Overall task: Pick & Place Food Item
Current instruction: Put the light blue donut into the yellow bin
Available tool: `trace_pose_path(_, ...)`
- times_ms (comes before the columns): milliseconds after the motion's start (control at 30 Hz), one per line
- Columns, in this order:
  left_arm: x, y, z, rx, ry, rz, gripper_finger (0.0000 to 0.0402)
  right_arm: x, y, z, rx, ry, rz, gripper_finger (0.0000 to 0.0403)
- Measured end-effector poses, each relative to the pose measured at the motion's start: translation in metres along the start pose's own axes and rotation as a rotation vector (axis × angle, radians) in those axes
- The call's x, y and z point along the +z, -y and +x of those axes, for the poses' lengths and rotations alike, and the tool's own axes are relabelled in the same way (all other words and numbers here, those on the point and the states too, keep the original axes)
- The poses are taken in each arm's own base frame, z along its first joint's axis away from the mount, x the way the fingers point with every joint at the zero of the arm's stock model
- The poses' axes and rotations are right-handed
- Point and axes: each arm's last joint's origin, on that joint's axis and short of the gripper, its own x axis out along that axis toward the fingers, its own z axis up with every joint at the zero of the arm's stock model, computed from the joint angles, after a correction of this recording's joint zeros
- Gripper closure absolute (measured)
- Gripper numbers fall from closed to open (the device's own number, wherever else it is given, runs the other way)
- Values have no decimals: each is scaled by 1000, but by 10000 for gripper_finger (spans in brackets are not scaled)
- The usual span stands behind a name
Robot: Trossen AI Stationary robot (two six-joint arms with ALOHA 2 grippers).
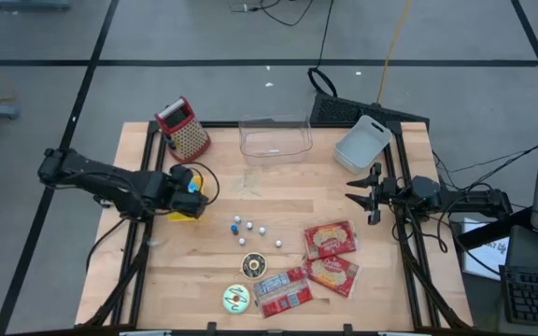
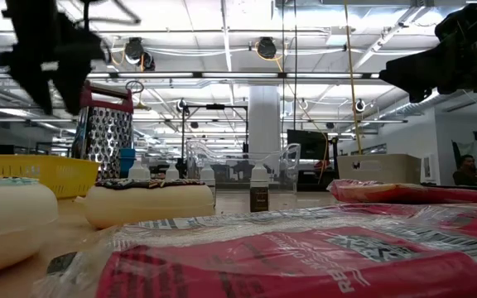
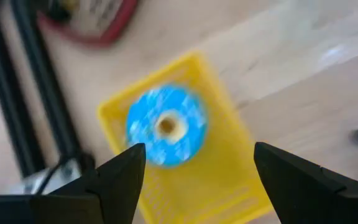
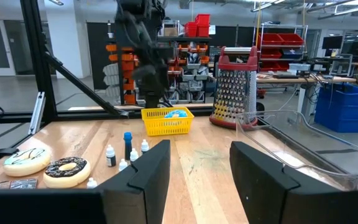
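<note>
A robotics lab in an open industrial hall: beyond the right gripper's fingers (image 4: 148, 171) stand shelves of red bins (image 4: 278, 46), blue crates (image 4: 347, 106) and exposed ceiling ducts (image 2: 263, 47).

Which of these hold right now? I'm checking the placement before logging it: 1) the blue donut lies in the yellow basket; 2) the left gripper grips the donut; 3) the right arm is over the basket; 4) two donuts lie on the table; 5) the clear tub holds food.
1) True: the blue donut lies inside the yellow basket.
2) False: the left gripper is open above it, apart.
3) False: the right gripper waits at the table's right edge.
4) True: the chocolate donut and the white donut lie near the front.
5) False: the clear tub looks empty.
</note>
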Motion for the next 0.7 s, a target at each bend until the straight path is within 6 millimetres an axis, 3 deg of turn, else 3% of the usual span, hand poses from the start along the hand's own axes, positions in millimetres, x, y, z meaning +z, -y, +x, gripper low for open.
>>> trace_pose_path(133, 3, 15, -23, -192, 197, 94, 100, 0, 0, 0, 0, 0, 0, 248)
trace_pose_path(300, 0, 34, -38, -387, 336, 194, 102, 0, 0, 0, 0, 0, 0, 248)
trace_pose_path(433, -4, 46, -37, -427, 345, 226, 105, 0, 0, 0, 0, -1, 0, 248)
trace_pose_path(700, -17, 85, -24, -575, 186, 398, 103, 0, 0, 0, 0, 0, 0, 248)
